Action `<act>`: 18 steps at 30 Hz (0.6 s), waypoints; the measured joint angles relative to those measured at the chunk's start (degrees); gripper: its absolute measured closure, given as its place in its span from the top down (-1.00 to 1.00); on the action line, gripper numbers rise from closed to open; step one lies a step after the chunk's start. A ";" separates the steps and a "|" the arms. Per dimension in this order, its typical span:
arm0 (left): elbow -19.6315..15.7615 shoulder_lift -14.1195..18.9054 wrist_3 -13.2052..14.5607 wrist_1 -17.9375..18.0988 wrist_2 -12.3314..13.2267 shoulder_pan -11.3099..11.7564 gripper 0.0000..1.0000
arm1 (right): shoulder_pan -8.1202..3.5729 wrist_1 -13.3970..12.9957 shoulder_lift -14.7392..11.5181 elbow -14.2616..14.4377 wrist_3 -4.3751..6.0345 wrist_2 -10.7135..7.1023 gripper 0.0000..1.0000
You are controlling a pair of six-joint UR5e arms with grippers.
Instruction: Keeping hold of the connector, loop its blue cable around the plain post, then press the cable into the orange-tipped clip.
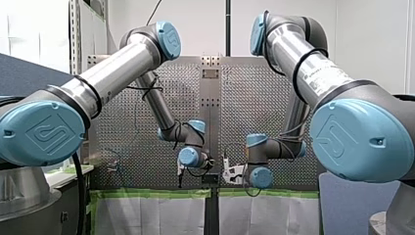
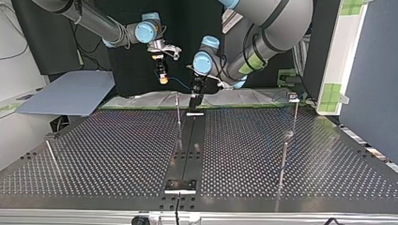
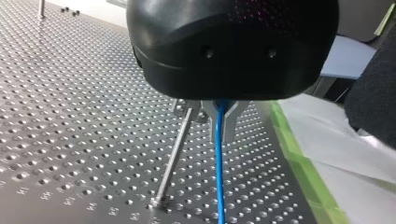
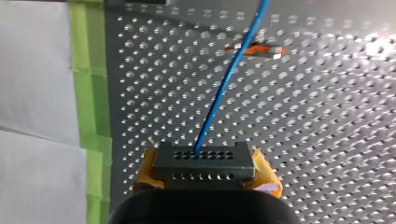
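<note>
My right gripper is shut on the black connector, which sits between its yellow pads. The blue cable leaves the connector and runs ahead over the perforated plate, past the orange-tipped clip. My left gripper is shut on the blue cable, its metal fingers pinching it just above the plate. The clip's post stands close beside those fingers. In the top view my right gripper hangs above the far edge, and my left gripper is low beside the post.
Other thin posts stand on the perforated table: two at the top view's right and one at its left. A dark rail runs down the middle. Green tape edges the plate.
</note>
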 joint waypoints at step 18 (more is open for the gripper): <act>0.00 -0.05 1.86 5.83 -5.59 -2.29 -1.00 | -2.17 2.08 0.80 -3.35 -0.34 -0.38 -1.00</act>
